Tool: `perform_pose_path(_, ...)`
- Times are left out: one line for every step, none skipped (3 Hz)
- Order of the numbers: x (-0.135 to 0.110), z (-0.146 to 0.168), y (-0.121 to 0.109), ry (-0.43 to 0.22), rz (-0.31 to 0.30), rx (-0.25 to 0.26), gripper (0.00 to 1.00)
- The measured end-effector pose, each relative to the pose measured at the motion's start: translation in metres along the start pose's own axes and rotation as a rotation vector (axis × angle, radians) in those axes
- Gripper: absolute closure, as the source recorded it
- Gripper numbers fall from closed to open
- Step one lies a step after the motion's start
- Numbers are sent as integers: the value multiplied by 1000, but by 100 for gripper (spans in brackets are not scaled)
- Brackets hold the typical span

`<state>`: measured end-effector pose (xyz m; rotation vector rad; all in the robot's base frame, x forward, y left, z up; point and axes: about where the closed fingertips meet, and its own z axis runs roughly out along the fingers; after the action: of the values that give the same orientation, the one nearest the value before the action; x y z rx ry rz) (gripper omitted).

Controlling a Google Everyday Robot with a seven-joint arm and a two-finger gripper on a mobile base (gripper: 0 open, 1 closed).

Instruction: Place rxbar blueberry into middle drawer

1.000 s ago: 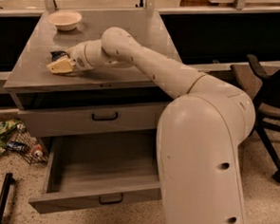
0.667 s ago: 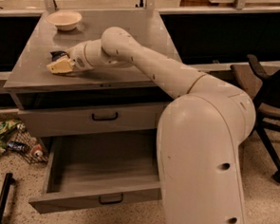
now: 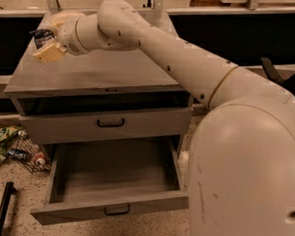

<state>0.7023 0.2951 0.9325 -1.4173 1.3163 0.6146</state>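
My gripper (image 3: 46, 44) is at the upper left, raised above the left part of the grey cabinet top (image 3: 105, 70). It is shut on the rxbar blueberry (image 3: 41, 34), a dark-wrapped bar that sticks out above the beige fingers (image 3: 50, 53). The middle drawer (image 3: 111, 170) is pulled wide open below and in front, showing a bare grey inside and a black handle (image 3: 117, 209) on its front. The drawer above it (image 3: 107, 123) is slightly out, with a dark gap over it.
A beige bowl (image 3: 61, 17) at the back left of the cabinet top is mostly hidden behind my wrist. My large white arm (image 3: 245, 161) fills the right side. Litter and a wire basket (image 3: 15, 149) lie on the floor at left. A black chair (image 3: 285, 78) stands at right.
My gripper has lifted off the cabinet top with the bar in it and now holds it raised. The drawers have not moved.
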Motion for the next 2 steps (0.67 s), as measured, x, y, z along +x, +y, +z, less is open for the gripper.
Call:
perform_pose_path(-11, -4, 3, -2, -29, -3, 100)
perform_pose_path(-10, -10, 11, 22, -6, -10, 100)
